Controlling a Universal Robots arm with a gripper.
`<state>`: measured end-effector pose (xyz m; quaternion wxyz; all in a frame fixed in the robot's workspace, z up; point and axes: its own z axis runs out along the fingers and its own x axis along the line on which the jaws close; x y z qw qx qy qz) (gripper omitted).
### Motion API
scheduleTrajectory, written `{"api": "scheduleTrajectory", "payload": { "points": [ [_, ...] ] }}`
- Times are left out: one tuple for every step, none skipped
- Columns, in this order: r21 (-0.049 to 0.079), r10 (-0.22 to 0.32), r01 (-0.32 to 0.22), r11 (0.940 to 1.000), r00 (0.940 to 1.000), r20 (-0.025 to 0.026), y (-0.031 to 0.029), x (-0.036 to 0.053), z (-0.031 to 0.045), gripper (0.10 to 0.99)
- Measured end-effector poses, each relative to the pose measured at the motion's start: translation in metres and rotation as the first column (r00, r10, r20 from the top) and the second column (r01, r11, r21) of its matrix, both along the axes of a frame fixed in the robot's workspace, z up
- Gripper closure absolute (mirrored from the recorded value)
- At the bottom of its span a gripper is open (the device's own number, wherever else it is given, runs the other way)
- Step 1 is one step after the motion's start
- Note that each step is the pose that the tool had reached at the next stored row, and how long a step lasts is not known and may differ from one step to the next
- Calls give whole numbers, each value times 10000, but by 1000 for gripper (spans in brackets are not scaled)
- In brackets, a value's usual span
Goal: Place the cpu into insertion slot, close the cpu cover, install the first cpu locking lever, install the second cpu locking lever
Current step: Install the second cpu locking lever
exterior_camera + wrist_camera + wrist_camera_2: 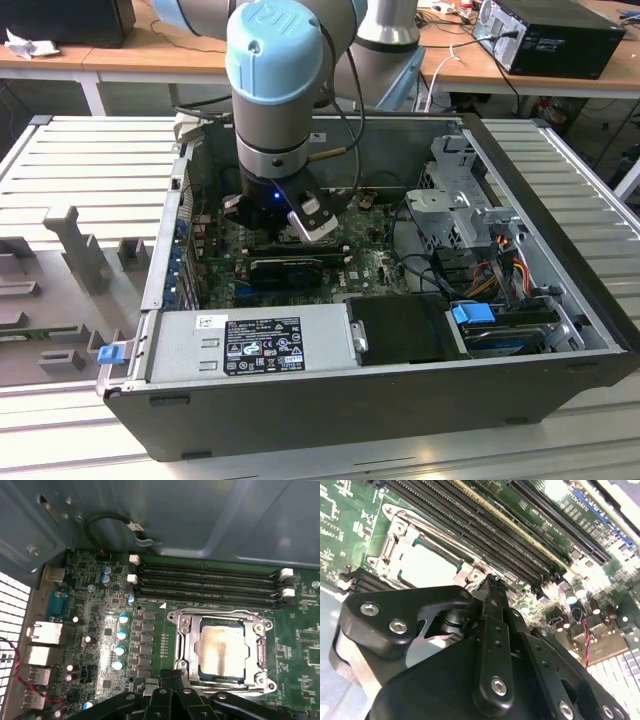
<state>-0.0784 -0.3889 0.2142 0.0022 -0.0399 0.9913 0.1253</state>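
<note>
cpu (221,650) in covered insertion slot (185,647)

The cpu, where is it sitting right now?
In the first wrist view the cpu lies inside the insertion slot, framed by the cpu cover, beside the long memory slots and close to the hand.

The cpu (222,649) sits in the insertion slot (186,652), cpu cover (260,656) closed over it, memory slots (205,584) alongside.
</note>
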Motion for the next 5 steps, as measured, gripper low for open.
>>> {"api": "scheduleTrajectory", "payload": {
  "points": [
    [0,0,0,10000,10000,0,0,0,48,980],
    [0,0,0,10000,10000,0,0,0,65,980],
    [0,0,0,10000,10000,0,0,0,73,980],
    [3,0,0,10000,10000,2,1,0,73,980],
    [3,0,0,10000,10000,2,1,0,73,980]
  ]
}}
